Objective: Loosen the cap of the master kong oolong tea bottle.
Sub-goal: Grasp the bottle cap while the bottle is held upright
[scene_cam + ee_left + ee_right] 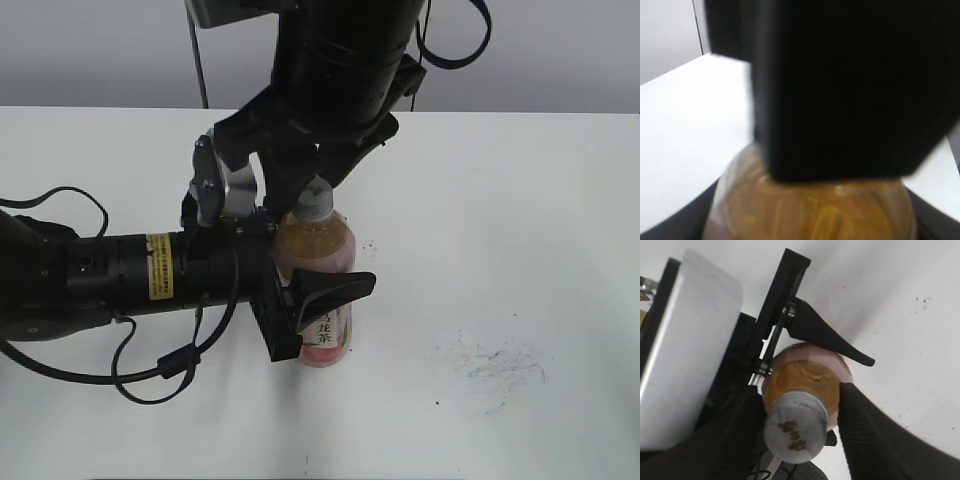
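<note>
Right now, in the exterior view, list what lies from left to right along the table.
Left arm lying across the table → its fingers clamped around the tea bottle → bare white table → grey scuff marks.

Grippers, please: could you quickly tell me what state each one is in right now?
Left gripper: closed on the bottle, holding its body.
Right gripper: fingers either side of the cap; grip cannot be told.
</note>
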### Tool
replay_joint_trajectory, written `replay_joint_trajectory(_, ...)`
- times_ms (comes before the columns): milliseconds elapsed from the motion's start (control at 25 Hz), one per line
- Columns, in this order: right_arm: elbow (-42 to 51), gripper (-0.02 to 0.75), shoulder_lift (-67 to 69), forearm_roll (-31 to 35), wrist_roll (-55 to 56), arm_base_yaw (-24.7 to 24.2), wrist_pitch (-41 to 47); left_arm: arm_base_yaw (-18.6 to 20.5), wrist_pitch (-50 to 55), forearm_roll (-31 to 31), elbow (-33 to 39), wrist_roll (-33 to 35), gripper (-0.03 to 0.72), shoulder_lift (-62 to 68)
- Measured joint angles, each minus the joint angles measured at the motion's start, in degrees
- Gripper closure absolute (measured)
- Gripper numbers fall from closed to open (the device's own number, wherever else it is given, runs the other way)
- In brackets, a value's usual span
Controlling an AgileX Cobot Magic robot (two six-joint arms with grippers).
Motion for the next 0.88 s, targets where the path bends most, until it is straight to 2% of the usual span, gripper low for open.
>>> replay_joint_trajectory(720, 2.84, 0.343, -2.48, 0.31, 0.07, 0.00, -0.02, 0.00, 0.00, 0.00, 0.00, 0.00, 0.241, 0.00)
replay_joint_trajectory(880, 2.84, 0.388, -2.48, 0.31, -0.06, 0.00, -0.02, 0.00, 0.00, 0.00, 0.00, 0.00, 0.241, 0.00)
